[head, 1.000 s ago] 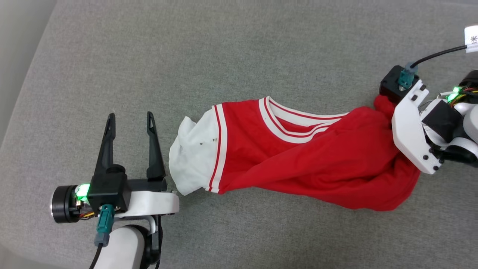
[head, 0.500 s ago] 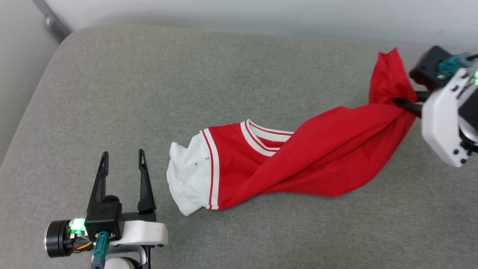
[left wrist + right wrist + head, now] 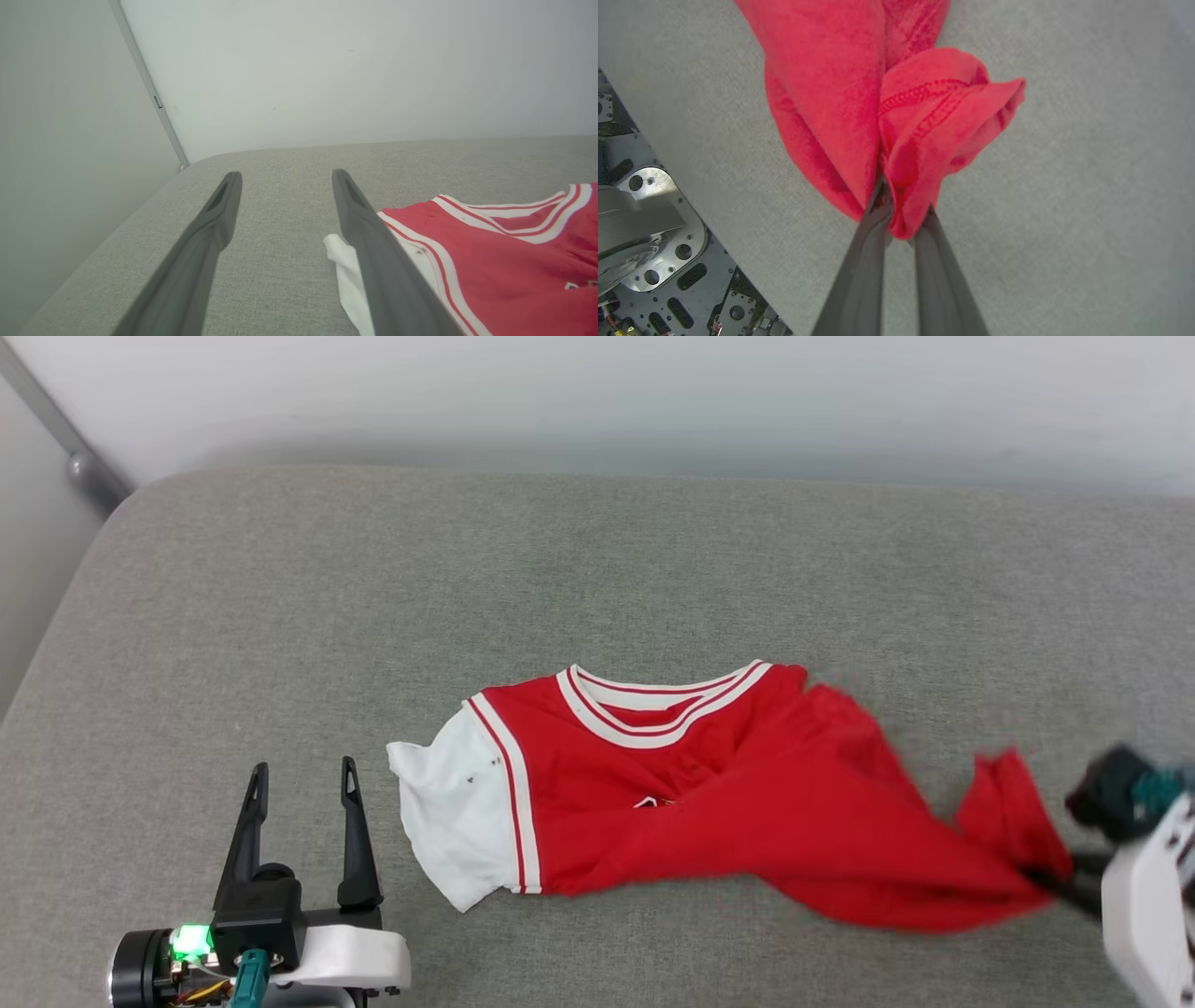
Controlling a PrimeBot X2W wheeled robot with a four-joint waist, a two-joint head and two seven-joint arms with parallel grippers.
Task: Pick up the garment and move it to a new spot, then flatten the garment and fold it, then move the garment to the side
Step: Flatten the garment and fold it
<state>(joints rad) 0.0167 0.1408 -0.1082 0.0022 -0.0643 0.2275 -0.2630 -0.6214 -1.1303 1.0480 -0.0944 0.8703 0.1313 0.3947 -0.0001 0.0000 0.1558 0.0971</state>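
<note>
Your garment (image 3: 709, 821): red body, white sleeve (image 3: 448, 821) edged in red-white stripes, same striping at the collar (image 3: 653, 705). Padded surface (image 3: 280, 616): speckled grey weave. Your left tool (image 3: 303, 767): black fingers (image 3: 347, 831), green light (image 3: 189, 941). Wall (image 3: 597, 392): pale grey-white.

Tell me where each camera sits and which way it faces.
Head view: on the head, facing down at the grey cushion; left gripper lower left, right gripper far right.
Left wrist view: along its open fingers, across the cushion toward the wall.
Right wrist view: down its fingers pinching the garment; robot base lower left.
All share the garment.
</note>
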